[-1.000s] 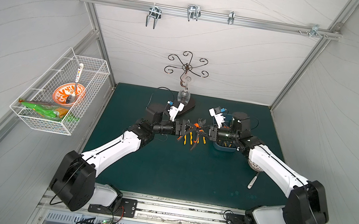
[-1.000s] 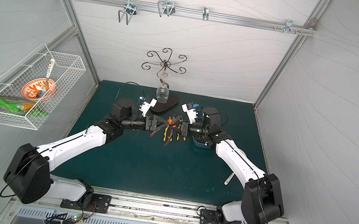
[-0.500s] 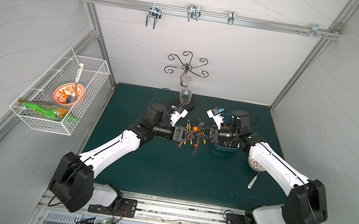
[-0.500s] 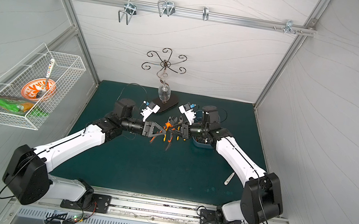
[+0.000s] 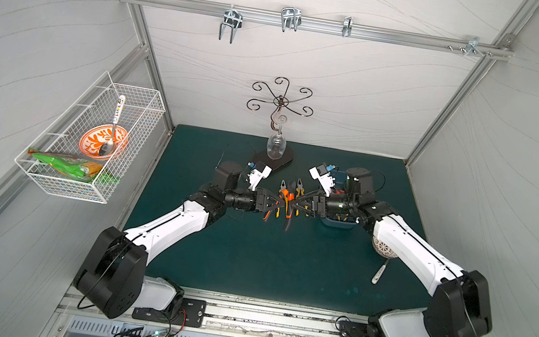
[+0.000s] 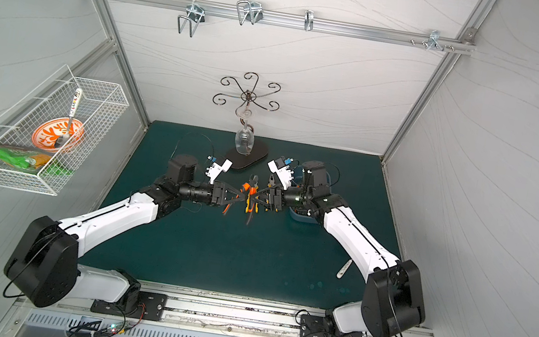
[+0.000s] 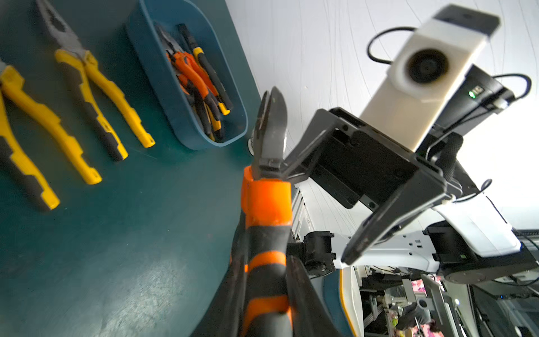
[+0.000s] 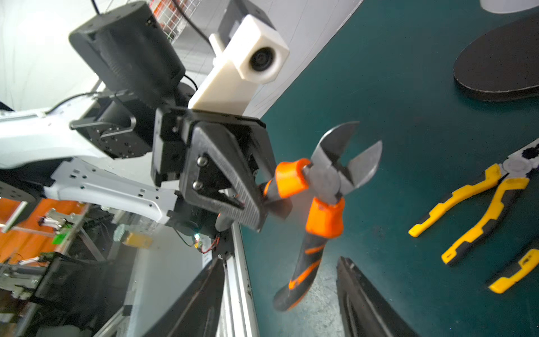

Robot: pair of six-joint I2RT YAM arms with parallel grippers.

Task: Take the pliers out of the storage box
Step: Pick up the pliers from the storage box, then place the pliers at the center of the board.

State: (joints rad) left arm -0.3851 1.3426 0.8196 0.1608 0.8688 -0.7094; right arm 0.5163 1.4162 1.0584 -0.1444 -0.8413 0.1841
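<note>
Left gripper (image 8: 267,210) pinches one handle of the orange-handled pliers (image 8: 324,217) — right gripper (image 7: 316,214) spread wide beside the metal head.

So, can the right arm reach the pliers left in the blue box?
Probably yes: the right gripper stands open, gripping nothing; the storage box sits open-topped below its wrist, nothing covering the pliers inside.

I saw white wavy-lined walls (image 5: 364,92) on three sides, a metal rail (image 5: 409,39) with hooks (image 5: 229,25) across the back, a wire basket (image 5: 67,187) on the left wall, a green mat (image 5: 264,260) below, evenly lit.
</note>
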